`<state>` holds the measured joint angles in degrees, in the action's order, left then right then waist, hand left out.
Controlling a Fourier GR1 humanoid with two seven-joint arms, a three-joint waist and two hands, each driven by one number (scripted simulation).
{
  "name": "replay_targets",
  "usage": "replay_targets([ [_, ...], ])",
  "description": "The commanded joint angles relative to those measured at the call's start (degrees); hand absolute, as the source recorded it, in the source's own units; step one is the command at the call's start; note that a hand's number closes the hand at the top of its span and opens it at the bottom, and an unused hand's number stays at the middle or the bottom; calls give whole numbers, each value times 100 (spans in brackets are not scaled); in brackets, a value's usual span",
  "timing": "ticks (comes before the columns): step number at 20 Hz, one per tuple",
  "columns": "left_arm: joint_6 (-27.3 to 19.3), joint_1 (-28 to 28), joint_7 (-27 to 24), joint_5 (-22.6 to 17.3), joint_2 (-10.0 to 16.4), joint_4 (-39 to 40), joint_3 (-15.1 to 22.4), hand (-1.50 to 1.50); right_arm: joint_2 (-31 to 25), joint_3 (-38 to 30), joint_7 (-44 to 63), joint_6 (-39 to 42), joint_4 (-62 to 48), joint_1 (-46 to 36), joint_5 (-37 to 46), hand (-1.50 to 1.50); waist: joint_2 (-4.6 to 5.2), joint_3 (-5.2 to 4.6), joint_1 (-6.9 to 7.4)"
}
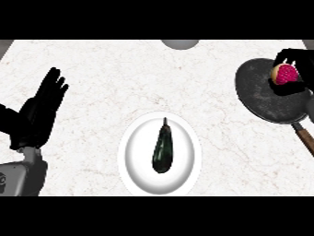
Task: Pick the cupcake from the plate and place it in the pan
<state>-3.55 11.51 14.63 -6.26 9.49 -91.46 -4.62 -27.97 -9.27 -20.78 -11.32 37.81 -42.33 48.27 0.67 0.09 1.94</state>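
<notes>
A cupcake (286, 74) with pink frosting hangs over the dark round pan (264, 97) at the right of the counter. My right hand (307, 64) is shut on it, fingers curled round its sides. Whether the cupcake touches the pan's floor I cannot tell. The white plate (140, 170) lies at the lower middle with a dark eggplant (163, 147) on it. Far from both, my left hand (37, 113) rests open at the left, fingers up.
The pan's wooden handle (312, 145) runs toward the lower right edge. A grey round object (180, 43) pokes in at the counter's far edge. White marble counter lies between plate and pan.
</notes>
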Motion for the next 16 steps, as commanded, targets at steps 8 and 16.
replay_targets([
  [8, -119, 63, 54, 222, -171, -55, 246, 0, -128, -455, 134, 209, -2376, -805, -16, -150, 57, 11, 131],
  [16, 26, -156, -213, 145, -104, 0, 117, 0, -332, -1460, -1130, 503, -2468, -717, -1101, -150, 36, 14, 49],
])
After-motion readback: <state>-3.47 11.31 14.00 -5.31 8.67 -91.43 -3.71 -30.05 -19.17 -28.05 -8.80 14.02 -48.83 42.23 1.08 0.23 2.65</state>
